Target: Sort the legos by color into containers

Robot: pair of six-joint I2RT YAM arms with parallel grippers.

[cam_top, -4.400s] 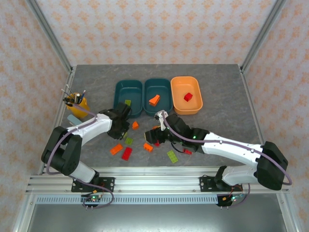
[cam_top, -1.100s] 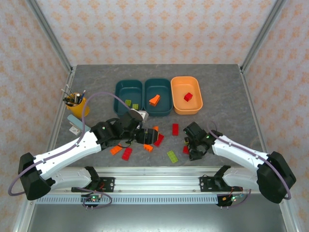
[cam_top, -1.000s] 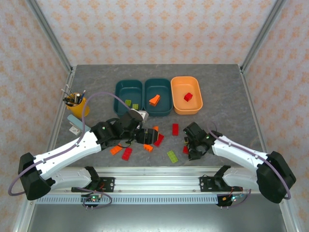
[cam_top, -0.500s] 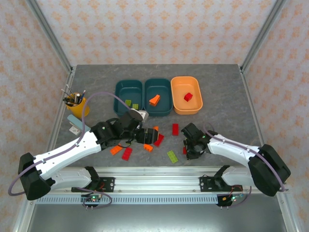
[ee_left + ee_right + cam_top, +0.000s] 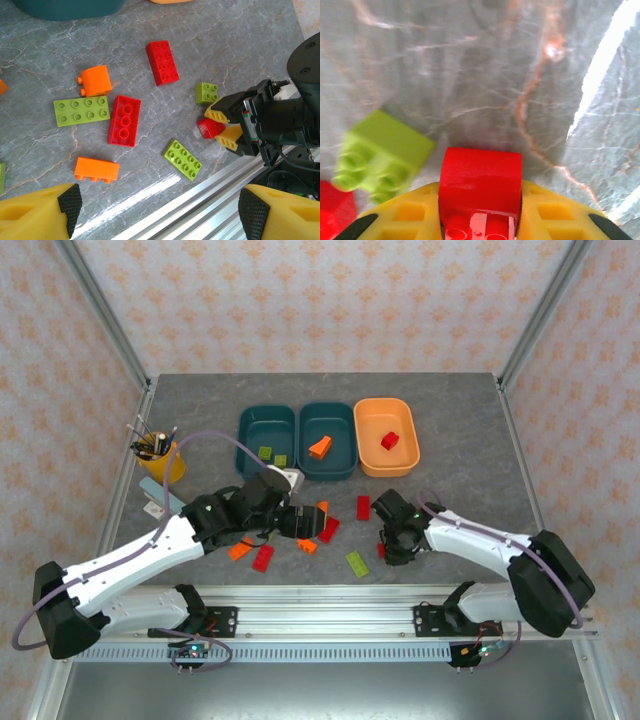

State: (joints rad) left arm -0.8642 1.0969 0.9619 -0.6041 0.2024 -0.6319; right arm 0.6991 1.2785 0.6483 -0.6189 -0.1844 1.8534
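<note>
Right gripper (image 5: 480, 220), wider earlier, now pinches a red brick (image 5: 480, 175), probably needing a lift to the orange tray (image 5: 400, 462); left gripper (image 5: 156, 207) gapes open.

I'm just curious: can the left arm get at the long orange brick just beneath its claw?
Probably yes: the left gripper hangs open above it, and the orange brick lies alone on the table, nothing covering it.

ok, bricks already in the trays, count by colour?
Yellow-green bricks, left teal tray: 2
Orange brick, middle teal tray: 1
Red brick, orange tray: 1
Total: 4
</note>
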